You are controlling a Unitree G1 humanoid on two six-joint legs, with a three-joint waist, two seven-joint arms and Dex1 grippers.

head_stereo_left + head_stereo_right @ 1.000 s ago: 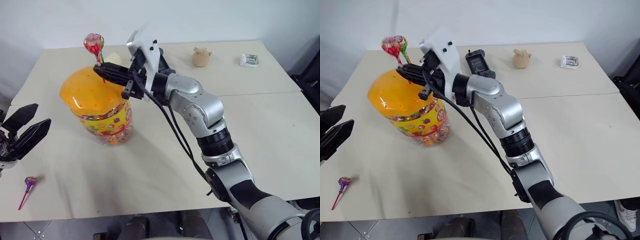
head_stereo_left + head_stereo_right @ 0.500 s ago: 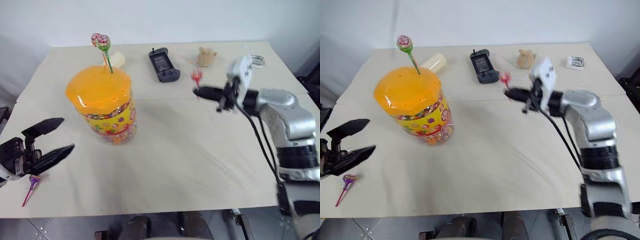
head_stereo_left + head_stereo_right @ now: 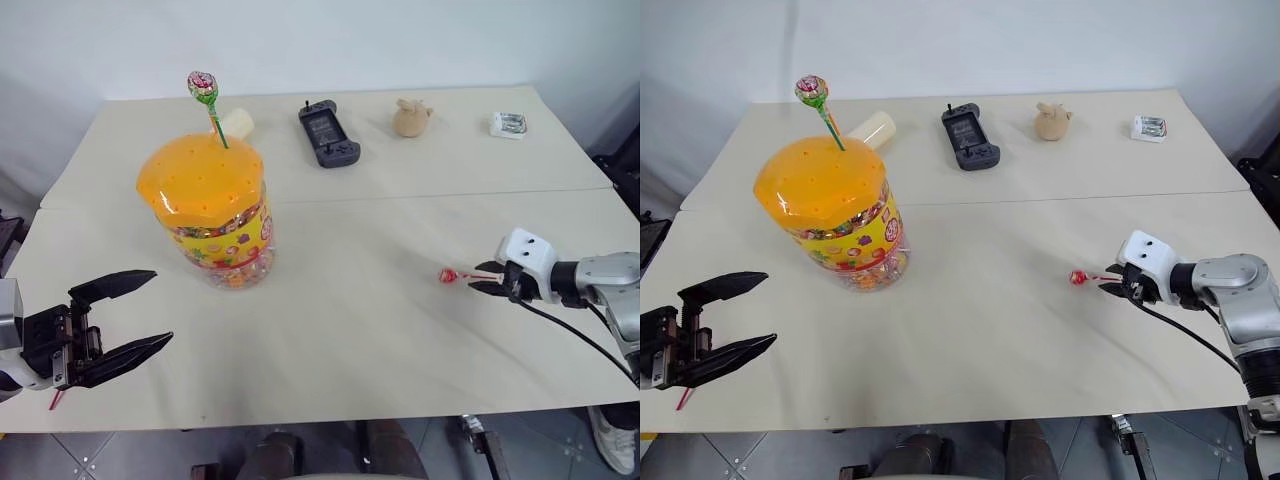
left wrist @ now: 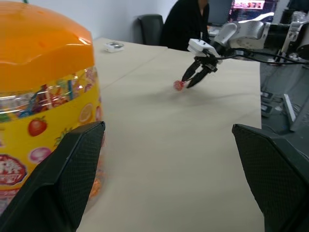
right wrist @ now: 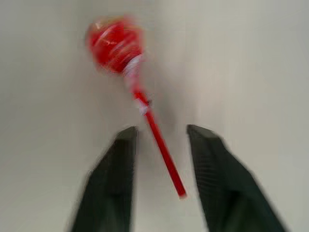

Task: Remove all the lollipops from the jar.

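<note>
Dropping red lollipop (image 5: 116,44) on table (image 3: 360,300), right tool (image 5: 161,159) spread. Left tool (image 3: 118,318) spread. Next: green lollipop (image 3: 203,86), jar (image 3: 207,210) 12 o'clock.

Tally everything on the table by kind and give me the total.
Lollipops: 3 – green-pink one in the jar lid, red one at the right gripper, purple one's stick behind the left gripper
Jar: 1
Game controller: 1
Plush toy: 1
Small packet: 1
Pale cylinder: 1
Total: 8
</note>
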